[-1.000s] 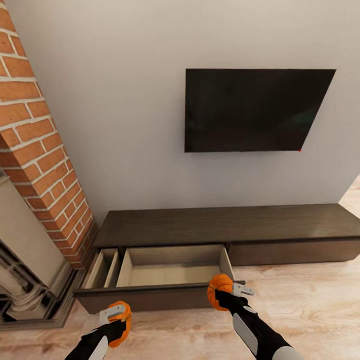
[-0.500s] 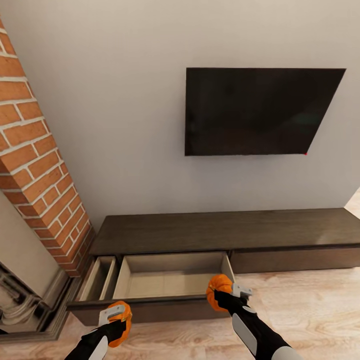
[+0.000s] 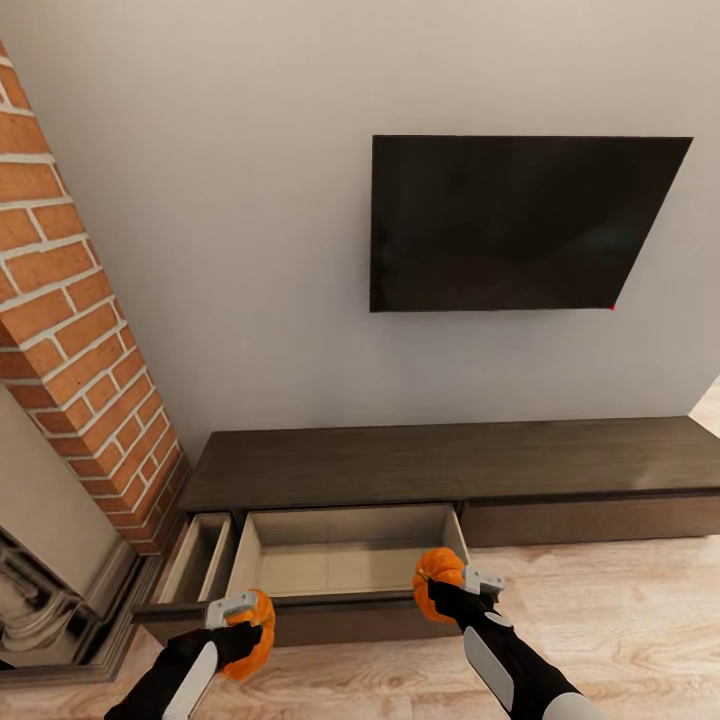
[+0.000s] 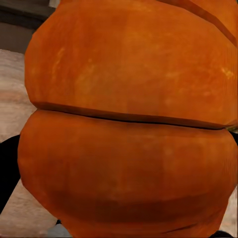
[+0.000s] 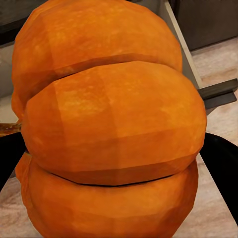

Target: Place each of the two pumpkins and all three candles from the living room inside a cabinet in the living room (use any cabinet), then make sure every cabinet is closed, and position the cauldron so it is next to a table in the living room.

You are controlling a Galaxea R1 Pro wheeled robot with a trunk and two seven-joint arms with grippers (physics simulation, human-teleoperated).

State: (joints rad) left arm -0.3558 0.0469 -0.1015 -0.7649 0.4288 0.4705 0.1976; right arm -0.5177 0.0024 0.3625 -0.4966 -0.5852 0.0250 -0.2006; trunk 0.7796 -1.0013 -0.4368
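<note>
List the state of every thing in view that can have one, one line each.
Left claw: shut on left pumpkin.
Right claw: shut on right pumpkin.
Left pumpkin: held in front of the open drawer's front.
Right pumpkin: held at the open drawer's right front corner.
Wide drawer: open, nothing in it.
Narrow drawer: open.
Right drawer front: closed.
TV: off.

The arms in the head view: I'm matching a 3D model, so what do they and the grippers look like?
Both arms are black with pale grey-white panels along the forearm. The left gripper and right gripper have black fingers, with a light grey, blocky part at each wrist. No cables or markings are visible.
</note>
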